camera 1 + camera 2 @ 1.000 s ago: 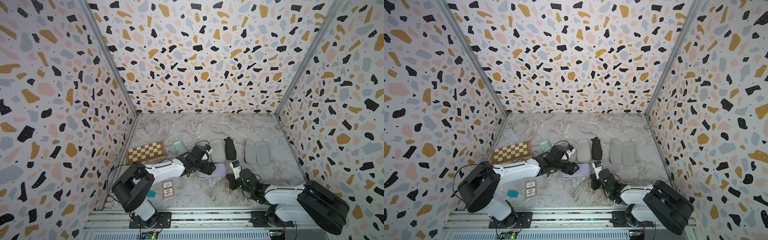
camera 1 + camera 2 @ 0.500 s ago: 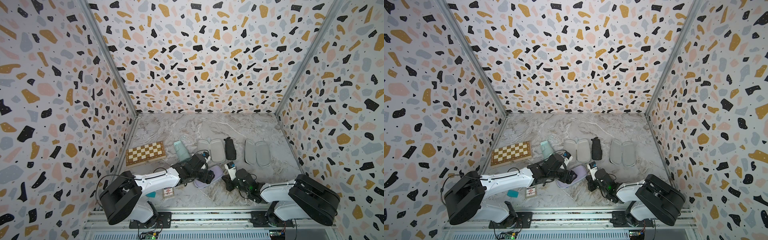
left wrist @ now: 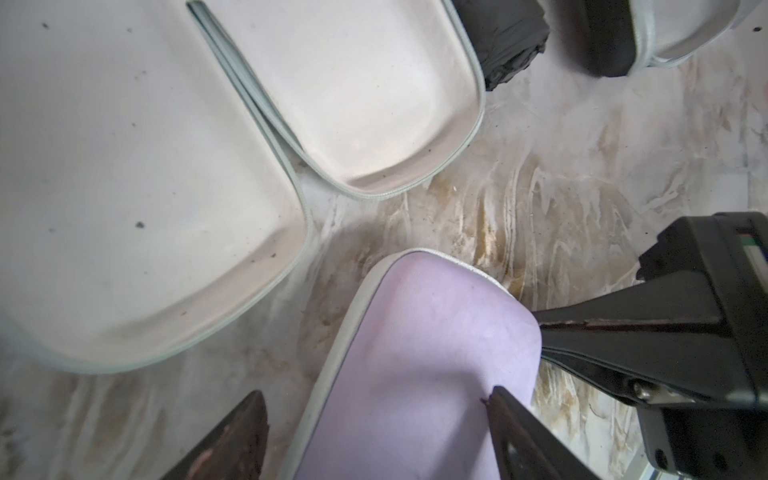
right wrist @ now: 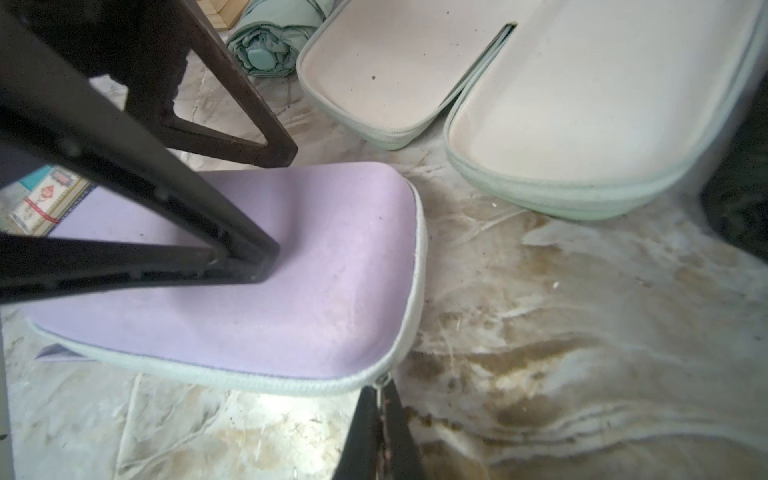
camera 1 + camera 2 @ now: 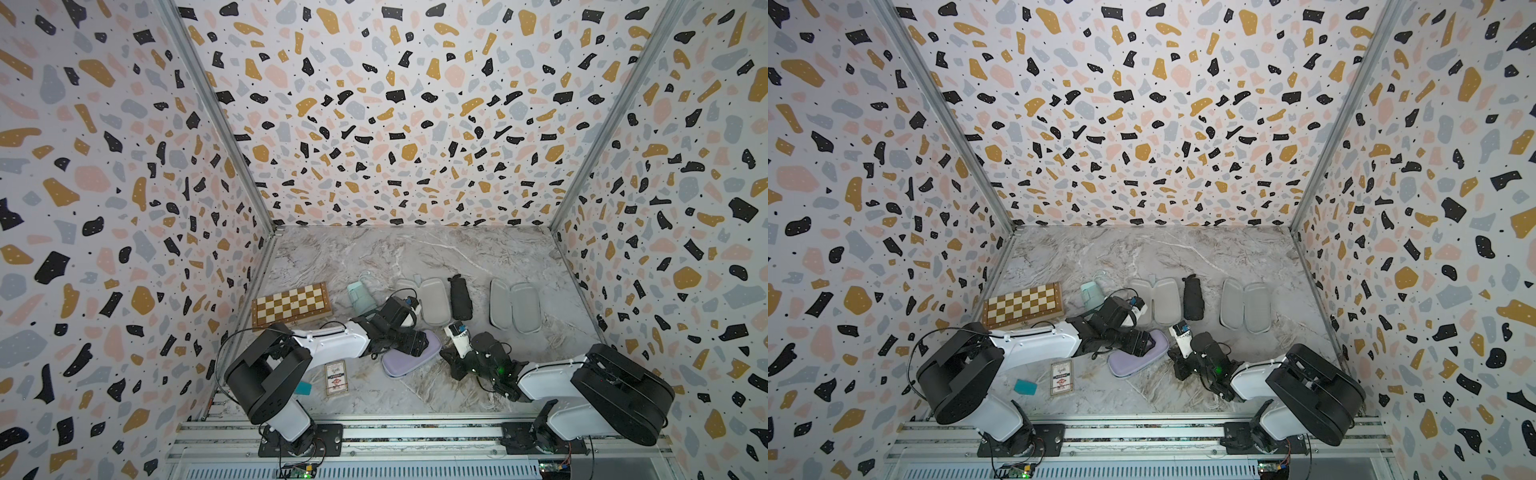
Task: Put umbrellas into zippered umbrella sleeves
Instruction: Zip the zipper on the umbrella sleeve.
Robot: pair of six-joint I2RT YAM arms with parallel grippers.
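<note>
Terrazzo walls [image 5: 374,124] close in three sides of the marble surface [image 5: 415,257], and I am working low near its front rail [image 5: 415,432]. Since a second ago the lilac sleeve [image 5: 401,365] has swung to a slant and slid a little toward that rail, and both my arms have stayed with it. My left claw [image 3: 374,395] stands wide apart, one finger [image 4: 249,257] resting on the closed sleeve's top, the other past its far edge. My right claw [image 4: 380,399] is pinched together on the zip pull [image 4: 383,379] at the sleeve's corner. Bare marble lies open up to the back wall and off to my right front. Beyond the lilac sleeve a row runs across: chessboard box [image 5: 291,305], mint umbrella [image 5: 359,295], open mint sleeve [image 5: 434,301], black umbrella [image 5: 459,297], open black sleeve [image 5: 515,307]. A card pack [image 5: 336,376] and a teal block [image 5: 303,388] lie beside my left arm.
</note>
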